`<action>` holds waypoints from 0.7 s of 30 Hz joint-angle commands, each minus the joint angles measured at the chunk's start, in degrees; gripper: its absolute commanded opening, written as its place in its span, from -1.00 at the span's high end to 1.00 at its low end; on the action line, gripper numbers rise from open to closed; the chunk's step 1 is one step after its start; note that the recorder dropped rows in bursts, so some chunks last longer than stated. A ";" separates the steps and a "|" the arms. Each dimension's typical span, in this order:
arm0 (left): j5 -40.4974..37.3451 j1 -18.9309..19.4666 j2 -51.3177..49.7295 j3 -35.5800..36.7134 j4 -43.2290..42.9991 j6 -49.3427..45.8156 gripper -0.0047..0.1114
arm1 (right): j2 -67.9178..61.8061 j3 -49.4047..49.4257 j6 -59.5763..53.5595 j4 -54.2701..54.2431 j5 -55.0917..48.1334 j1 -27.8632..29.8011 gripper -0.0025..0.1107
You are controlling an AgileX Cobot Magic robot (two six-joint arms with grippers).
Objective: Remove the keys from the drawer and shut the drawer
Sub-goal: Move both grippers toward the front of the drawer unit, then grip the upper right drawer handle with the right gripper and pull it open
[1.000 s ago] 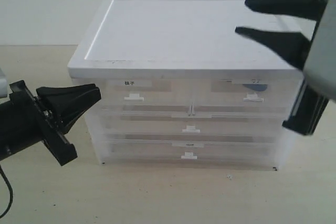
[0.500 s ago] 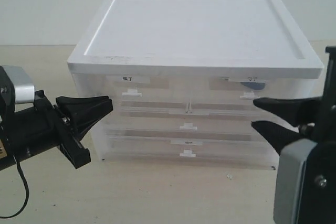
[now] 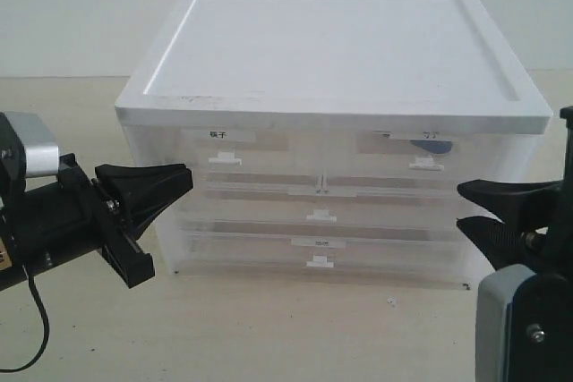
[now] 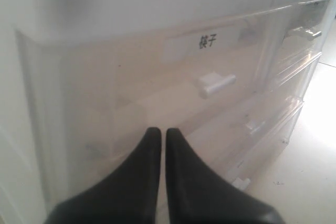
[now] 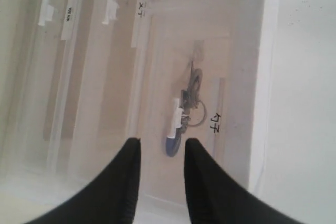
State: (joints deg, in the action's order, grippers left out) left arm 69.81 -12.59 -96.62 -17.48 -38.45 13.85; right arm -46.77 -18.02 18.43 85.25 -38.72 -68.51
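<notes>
The drawer [image 3: 394, 159] is the upper right one in the white cabinet [image 3: 331, 42], with its front flush with the neighbouring drawers. Through the clear front, the blue fob of the keys [image 3: 432, 143] shows above the white tab handle [image 3: 427, 165]. In the right wrist view the keys [image 5: 190, 100] lie inside the drawer [image 5: 168, 66], behind the handle [image 5: 178, 120]. My right gripper [image 3: 459, 204] [image 5: 163, 142] is open, hovering in front of the cabinet's right end and touching nothing. My left gripper [image 3: 186, 176] [image 4: 160, 130] is shut and empty, near the cabinet's left front corner.
The upper left drawer [image 3: 224, 154] carries a bolder dark label [image 4: 207, 41]. Two full-width drawers [image 3: 322, 212] [image 3: 322, 258] lie below. The cabinet stands on a pale wooden table [image 3: 269, 328], with a light wall behind.
My right gripper came down from above the cabinet top to the level of the drawers, then drew back a little to the right. My left gripper edged forward, then held still.
</notes>
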 commanded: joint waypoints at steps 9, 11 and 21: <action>0.15 -0.09 -0.31 -0.59 0.09 -0.44 0.84 | -13.08 -0.01 21.52 14.70 -4.72 0.01 0.50; 0.15 -0.09 -0.31 -0.59 0.09 -0.44 0.84 | -14.04 -0.10 21.52 14.70 -5.25 0.01 0.50; 0.15 -0.09 -0.31 -0.59 -1.19 0.06 0.84 | -15.41 -1.46 27.26 14.70 -7.48 0.01 0.50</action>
State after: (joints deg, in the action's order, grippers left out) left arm 69.81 -12.59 -96.62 -17.82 -39.28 13.85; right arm -62.02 -18.28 41.54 99.64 -45.35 -68.51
